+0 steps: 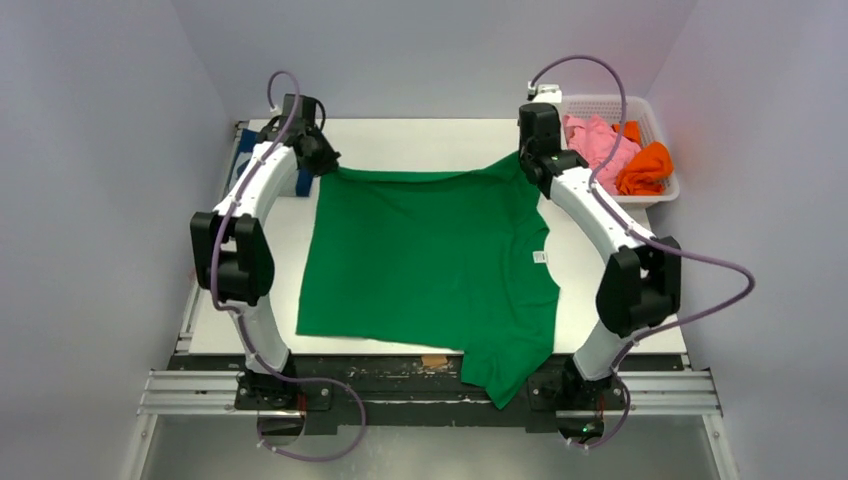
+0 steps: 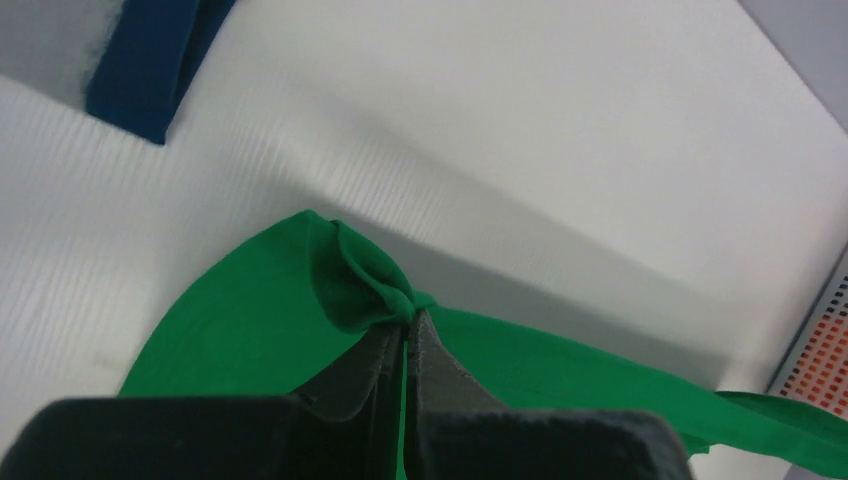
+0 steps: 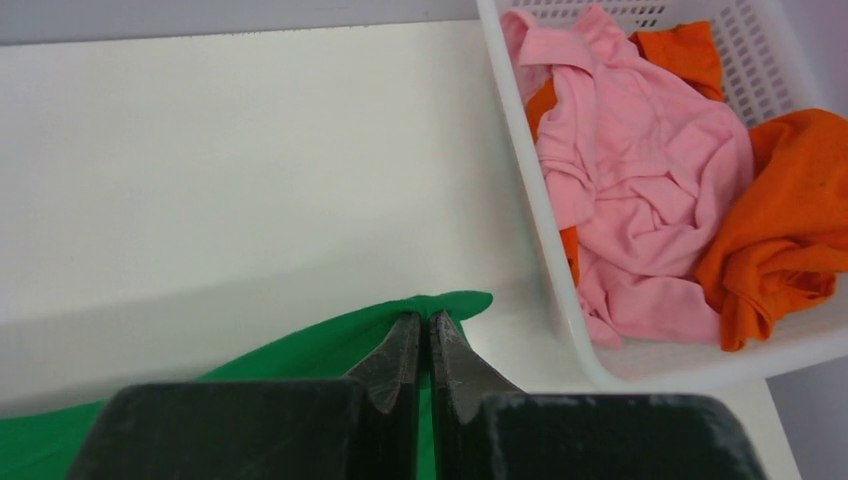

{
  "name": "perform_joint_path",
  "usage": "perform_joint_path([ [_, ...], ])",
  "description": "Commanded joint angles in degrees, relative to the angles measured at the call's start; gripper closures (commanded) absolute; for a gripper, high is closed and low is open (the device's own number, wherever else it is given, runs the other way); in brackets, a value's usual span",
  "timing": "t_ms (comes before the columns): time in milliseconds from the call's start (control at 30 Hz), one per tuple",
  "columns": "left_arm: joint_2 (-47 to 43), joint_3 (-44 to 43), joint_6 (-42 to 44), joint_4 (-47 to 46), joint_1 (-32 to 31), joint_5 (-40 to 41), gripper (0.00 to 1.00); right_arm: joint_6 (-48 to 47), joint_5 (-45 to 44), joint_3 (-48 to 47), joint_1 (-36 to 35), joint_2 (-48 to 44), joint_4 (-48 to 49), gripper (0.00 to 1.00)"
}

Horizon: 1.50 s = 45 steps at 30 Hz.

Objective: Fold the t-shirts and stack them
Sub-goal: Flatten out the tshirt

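Note:
A bright green t-shirt (image 1: 430,262) lies spread over the white table, its near sleeve hanging over the front edge. My left gripper (image 1: 322,165) is shut on the shirt's far left corner; the pinched green cloth (image 2: 365,290) bunches at the closed fingertips (image 2: 428,355) of the left gripper (image 2: 409,322). My right gripper (image 1: 527,160) is shut on the far right corner, with the green edge (image 3: 455,302) lifted above the table at the tips of that gripper (image 3: 425,322). The stretch between both grips is taut. A navy blue t-shirt (image 2: 150,70) lies at the far left edge.
A white basket (image 1: 660,190) at the back right holds pink (image 3: 640,190) and orange (image 3: 790,220) t-shirts. Bare white table (image 1: 420,140) lies beyond the green shirt. Grey walls close in left, right and behind. A white label (image 1: 540,257) shows at the collar.

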State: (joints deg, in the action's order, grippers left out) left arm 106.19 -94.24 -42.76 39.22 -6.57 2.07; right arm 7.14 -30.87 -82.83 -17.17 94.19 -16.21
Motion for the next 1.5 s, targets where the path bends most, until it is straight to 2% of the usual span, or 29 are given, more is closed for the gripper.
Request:
perform_joint_path([
  [0,8.0,-11.3,0.7,-2.0,1.8,-4.5,1.0,1.6,-0.9,-7.1,0.4,6.3,4.1,1.0],
  [133,16.9,-19.8,-1.1,-2.8,2.5,-6.9,1.0,1.7,-2.0,-12.7,0.8,14.2,4.1,1.0],
  [167,19.3,-22.1,-1.9,-3.2,2.7,-7.3,0.97,2.2,-1.9,-14.2,1.0,16.6,4.2,1.0],
  [200,22.3,-24.3,-2.9,-3.6,2.9,-7.4,0.9,2.9,-2.3,-16.3,1.2,19.0,4.9,1.0],
  [233,24.5,-26.4,-4.2,-4.1,3.1,-7.1,0.81,3.9,-3.2,-17.4,1.5,21.4,6.0,1.0],
  [267,27.1,-29.3,-5.6,-4.0,3.3,-6.8,0.68,4.8,-3.9,-19.0,1.7,24.1,7.5,1.0],
  [333,31.9,-36.2,-8.2,-3.1,3.7,-7.6,0.31,6.4,-4.8,-25.4,2.3,30.1,9.1,0.97],
  [367,33.8,-39.9,-9.1,-2.9,3.8,-8.7,0.12,7.3,-4.3,-30.0,2.8,33.5,7.3,0.84],
  [400,34.9,-43.1,-10.2,-3.0,3.9,-9.9,0.01,8.9,-3.7,-36.7,3.6,37.9,2.7,0.71],
  [467,33.9,-44.2,-10.8,-6.0,3.8,-11.6,0.0,12.5,-0.8,-47.6,4.6,42.7,-5.8,0.3],
  [500,32.2,-42.4,-10.8,-8.1,3.8,-12.0,0.0,12.8,0.9,-49.2,4.8,43.0,-7.4,0.23],
  [533,30.1,-39.7,-10.6,-9.8,3.8,-12.3,0.0,12.6,2.3,-48.1,4.8,41.7,-7.2,0.21],
  [733,17.3,-24.2,-7.0,-9.8,3.3,-14.9,0.0,12.1,15.4,-24.3,4.8,27.5,1.0,0.17],
  [867,10.1,-11.9,-5.2,-9.2,2.0,-16.6,0.0,13.8,23.7,-15.5,4.8,23.1,1.5,0.16],
  [1100,6.0,-1.3,-1.5,-3.6,-0.6,-17.8,0.0,16.5,30.0,-16.0,4.8,26.9,0.2,0.15],
  [1267,4.6,6.9,-1.7,-4.2,-1.0,-18.2,0.0,18.2,30.6,-16.4,4.8,30.5,0.9,0.15],
  [1467,4.8,11.8,-2.1,-4.5,-1.4,-18.0,0.0,18.5,30.6,-17.6,4.8,34.2,3.3,0.15],
])
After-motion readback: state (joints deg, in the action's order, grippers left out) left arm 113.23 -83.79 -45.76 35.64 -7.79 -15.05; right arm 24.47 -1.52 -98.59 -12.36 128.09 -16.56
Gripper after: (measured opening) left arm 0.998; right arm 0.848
